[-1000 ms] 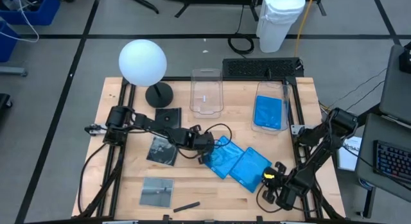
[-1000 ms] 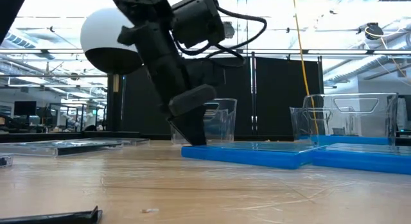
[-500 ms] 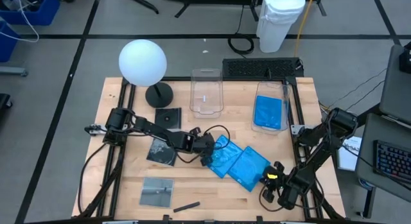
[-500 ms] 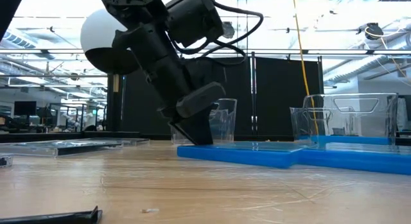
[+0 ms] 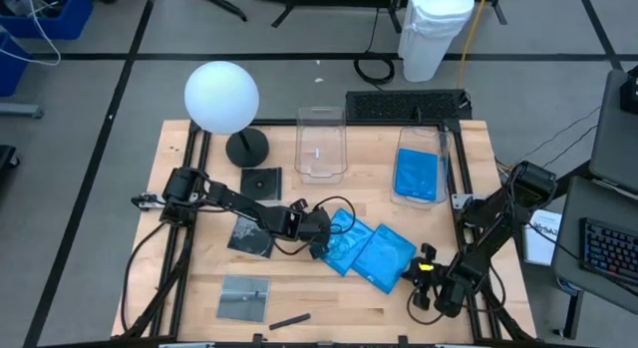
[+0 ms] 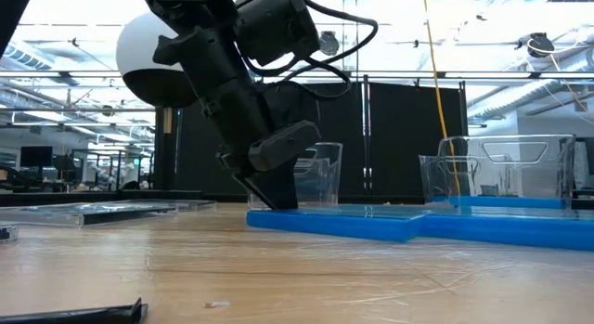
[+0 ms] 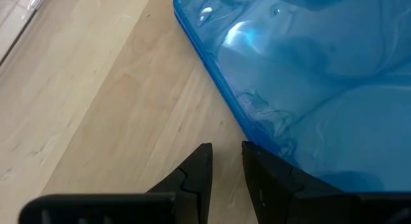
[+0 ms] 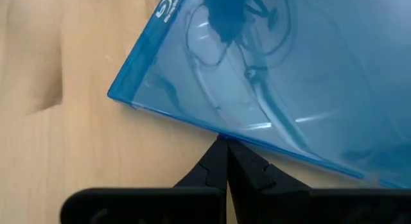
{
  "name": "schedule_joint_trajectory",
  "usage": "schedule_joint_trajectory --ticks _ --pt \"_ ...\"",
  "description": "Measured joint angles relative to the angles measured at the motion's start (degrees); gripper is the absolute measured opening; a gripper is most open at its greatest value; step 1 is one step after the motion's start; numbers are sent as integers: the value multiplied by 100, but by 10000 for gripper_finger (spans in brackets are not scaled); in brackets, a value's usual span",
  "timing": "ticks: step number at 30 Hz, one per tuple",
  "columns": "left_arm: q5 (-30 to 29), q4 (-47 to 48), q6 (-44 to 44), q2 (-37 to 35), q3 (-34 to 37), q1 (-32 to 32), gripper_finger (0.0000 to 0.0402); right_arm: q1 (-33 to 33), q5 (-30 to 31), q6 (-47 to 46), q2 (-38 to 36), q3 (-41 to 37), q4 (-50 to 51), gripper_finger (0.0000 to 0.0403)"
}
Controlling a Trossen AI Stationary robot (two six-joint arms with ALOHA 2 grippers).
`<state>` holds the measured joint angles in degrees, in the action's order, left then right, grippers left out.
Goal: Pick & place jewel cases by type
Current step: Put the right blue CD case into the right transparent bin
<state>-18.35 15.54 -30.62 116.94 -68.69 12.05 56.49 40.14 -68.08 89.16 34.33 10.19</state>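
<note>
Two blue jewel cases lie flat and side by side at mid-table, the left one [image 5: 345, 240] and the right one [image 5: 387, 256]. My left gripper [image 7: 226, 150] stands slightly open at the left case's left edge, fingertips down on the wood, nothing between them. My right gripper [image 8: 223, 144] is shut at the right case's near right edge. A third blue case [image 5: 417, 174] lies in a clear tub. Three dark jewel cases [image 5: 261, 180], [image 5: 251, 234], [image 5: 244, 297] lie flat on the table's left half. My left gripper slants down from the table's left. The finger [image 7: 260, 176] nearer the case lies against the left case's side edge [image 7: 270, 147]; the other finger rests on bare wood. The case lies flat on the table. My right gripper pushes the right case's long side edge [image 8: 212, 129] with its shut fingertips, slanting down from the table's near right. That case lies flat too.
An empty clear tub [image 5: 320, 144] stands at the far middle, beside the tub with the blue case [image 5: 439, 139]. A white ball lamp [image 5: 221, 96] stands far left. A small dark stick [image 5: 289, 320] lies near the front edge. Black cables trail by my left arm.
Both blue cases have slid a little toward the table's left, still flat. My right gripper, shut, has followed the right case's edge leftward and turned its wrist. My left gripper has stayed at the left case's edge and rolled a little.
</note>
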Motion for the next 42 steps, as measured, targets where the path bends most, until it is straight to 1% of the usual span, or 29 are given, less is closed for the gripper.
schedule_joint_trajectory --ticks 9,13,16,21,26,31,37,42 --pt "-86 202 -18 -177 2 9 97 -13 110 321 -15 4 -341 0" --pt "-115 196 12 -177 2 9 97 -33 -9 596 -21 -9 -808 0" --pt "-126 170 7 -177 2 7 97 -33 -21 955 -24 -109 -1192 0" --pt "-245 61 12 -169 2 -4 97 -33 20 1890 -28 -146 -1664 0" --pt "-263 57 15 -166 2 -26 97 -46 133 2514 -30 -146 -2216 0" --pt "-251 36 30 -166 0 -33 97 -156 149 2846 -32 -144 -2389 0" --pt "-2 -114 76 -170 -15 -14 98 -373 326 2978 -30 -160 -2331 0" --pt "276 -317 405 -170 -15 -19 98 -524 247 3000 -30 -159 -2349 0"
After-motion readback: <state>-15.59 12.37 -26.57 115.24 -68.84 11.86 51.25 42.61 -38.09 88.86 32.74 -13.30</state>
